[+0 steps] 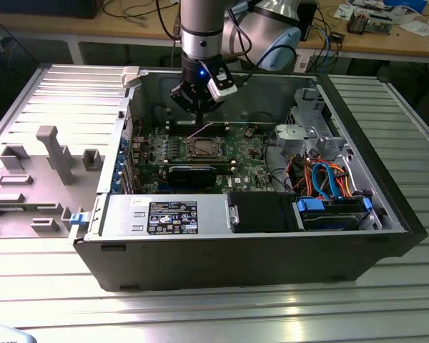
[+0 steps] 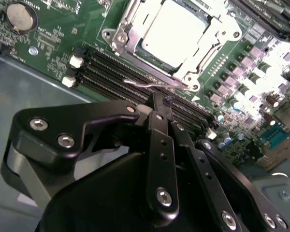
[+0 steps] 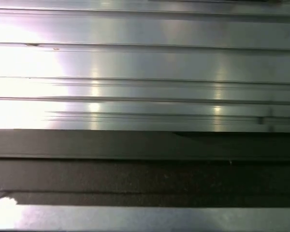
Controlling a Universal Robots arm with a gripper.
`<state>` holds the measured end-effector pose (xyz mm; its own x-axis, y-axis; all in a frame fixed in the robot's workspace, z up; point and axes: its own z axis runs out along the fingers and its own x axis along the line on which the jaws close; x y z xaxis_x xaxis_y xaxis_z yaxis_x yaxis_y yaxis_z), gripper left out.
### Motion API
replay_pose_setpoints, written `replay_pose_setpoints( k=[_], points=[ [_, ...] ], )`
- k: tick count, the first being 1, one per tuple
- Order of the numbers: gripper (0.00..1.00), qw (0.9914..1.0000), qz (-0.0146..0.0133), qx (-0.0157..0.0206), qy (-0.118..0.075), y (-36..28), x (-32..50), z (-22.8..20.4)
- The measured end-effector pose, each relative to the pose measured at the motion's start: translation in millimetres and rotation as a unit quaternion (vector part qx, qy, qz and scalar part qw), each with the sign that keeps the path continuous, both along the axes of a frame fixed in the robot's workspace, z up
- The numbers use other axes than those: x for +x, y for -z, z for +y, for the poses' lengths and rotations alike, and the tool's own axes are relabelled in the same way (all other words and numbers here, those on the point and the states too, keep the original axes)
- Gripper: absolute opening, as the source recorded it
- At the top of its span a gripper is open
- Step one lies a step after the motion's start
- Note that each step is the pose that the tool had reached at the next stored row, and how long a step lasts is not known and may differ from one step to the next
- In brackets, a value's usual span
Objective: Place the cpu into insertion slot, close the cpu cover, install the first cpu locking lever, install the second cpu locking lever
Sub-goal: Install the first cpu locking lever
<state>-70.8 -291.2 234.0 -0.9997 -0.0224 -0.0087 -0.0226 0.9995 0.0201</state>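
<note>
Nearest in the exterior view lies a ribbed silvery metal table (image 1: 222,314), and on it stands an open black computer case (image 1: 386,243) with a grey power-supply box bearing a black label (image 1: 164,216) along its near side. Orange and blue cables (image 1: 322,182) bunch toward the exterior view's right. A grey plastic side panel with moulded posts (image 1: 36,171) lies flat at the exterior view's left.

Deeper in the case sits the green motherboard (image 1: 236,150). At its middle the square insertion slot with a silvery metal rim (image 2: 135,29) holds the flat square cpu with a pale metal top (image 2: 176,31). The thin silvery cpu cover with an open window (image 2: 217,48) lies flat down over the chip's edges. A thin bright wire locking lever (image 2: 150,84) runs along the socket's far edge, beside the long black memory slots (image 2: 111,72).

The black two-fingered gripper (image 2: 157,99) hangs on the grey arm (image 1: 200,28) just above that lever, its fingers drawn together with the tips meeting; they hold nothing.

In the first wrist view, ribbed metal slats (image 3: 145,63) lie beyond a dark band (image 3: 145,169).
</note>
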Motion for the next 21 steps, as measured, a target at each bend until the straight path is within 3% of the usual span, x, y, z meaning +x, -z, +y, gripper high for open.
replay_pose_setpoints(
  k=[3,6,9,21],
  points=[
    [0.11,1.0,0.0,-0.0008,-0.001,1.7,-0.1,-1.8],
    [0.11,0.99996,0.0003,-0.0047,-0.008,3.5,0.1,-2.0],
    [0.11,0.99995,0.0007,-0.0061,-0.008,5.5,2.0,-2.0],
    [0.11,0.99993,0.0049,-0.0066,-0.008,20.7,17.2,-2.0]
  ],
)
